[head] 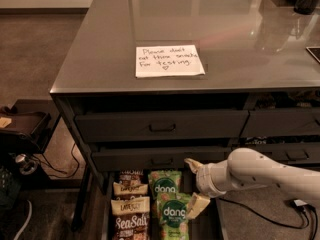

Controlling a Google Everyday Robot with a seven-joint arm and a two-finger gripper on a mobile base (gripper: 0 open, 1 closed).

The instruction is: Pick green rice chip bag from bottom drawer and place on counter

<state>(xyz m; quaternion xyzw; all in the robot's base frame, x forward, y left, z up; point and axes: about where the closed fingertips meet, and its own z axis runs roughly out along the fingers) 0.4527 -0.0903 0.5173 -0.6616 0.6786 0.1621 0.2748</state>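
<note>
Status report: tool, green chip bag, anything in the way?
Tool open over bottom drawer. Two green rice chip bags beneath, ungrasped. Brown bags alongside, not blocking.

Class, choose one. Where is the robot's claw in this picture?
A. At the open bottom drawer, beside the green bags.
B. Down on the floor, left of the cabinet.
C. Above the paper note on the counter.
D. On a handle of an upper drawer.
A: the claw hangs open over the right side of the bottom drawer, close beside the green bags.
</note>
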